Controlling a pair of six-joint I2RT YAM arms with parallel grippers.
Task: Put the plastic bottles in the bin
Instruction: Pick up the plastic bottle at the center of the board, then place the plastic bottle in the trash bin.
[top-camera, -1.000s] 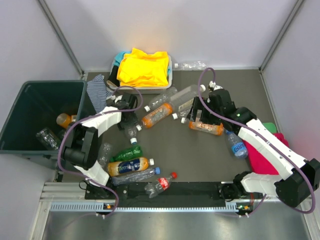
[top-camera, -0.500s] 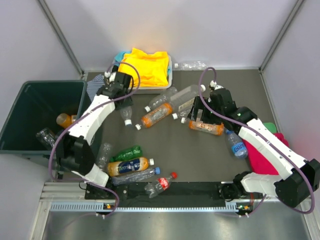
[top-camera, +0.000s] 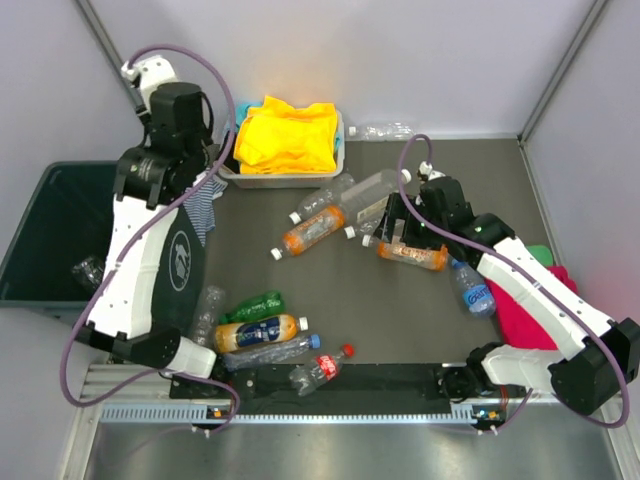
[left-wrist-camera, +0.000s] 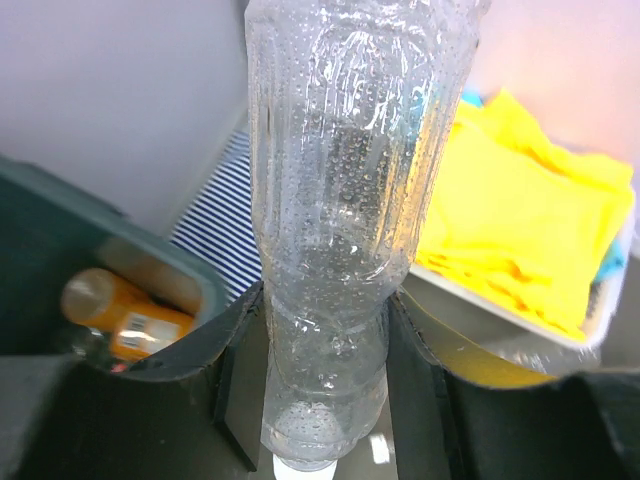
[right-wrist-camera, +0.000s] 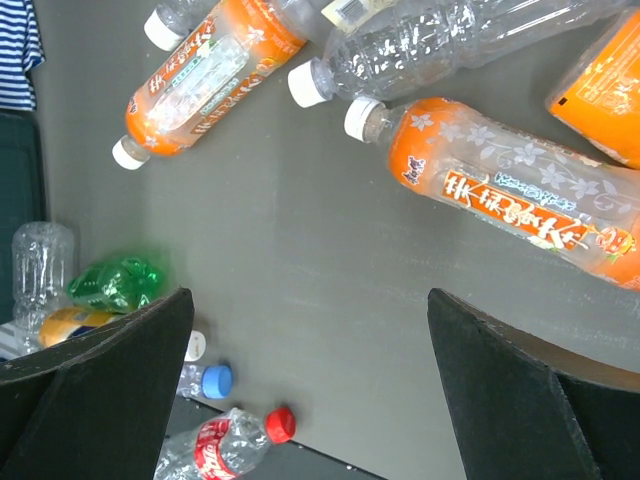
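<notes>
My left gripper (top-camera: 212, 150) is raised high at the back left and is shut on a clear plastic bottle (left-wrist-camera: 345, 200), held near its capped end between the two fingers (left-wrist-camera: 235, 340). Below it are the dark green bin's rim (left-wrist-camera: 150, 265) and an orange bottle (left-wrist-camera: 125, 315) inside the bin. The bin (top-camera: 30, 230) stands at the left. My right gripper (top-camera: 395, 228) is open and empty above the mat, beside an orange bottle (right-wrist-camera: 510, 190). Several more bottles lie on the mat: an orange one (top-camera: 312, 230), a clear one (top-camera: 365, 190), a blue-labelled one (top-camera: 477, 290), a green one (top-camera: 255, 303) and a red-capped one (top-camera: 320, 368).
A white tray (top-camera: 285, 180) of yellow cloth stands at the back centre. A striped cloth (top-camera: 205, 195) lies by the bin's corner. A pink cloth (top-camera: 530, 310) lies at the right. Another clear bottle (top-camera: 385, 130) lies by the back wall.
My left arm has lifted off the mat with the clear bottle and swung up and back to the left, toward the bin's far corner. The right arm has not moved.
</notes>
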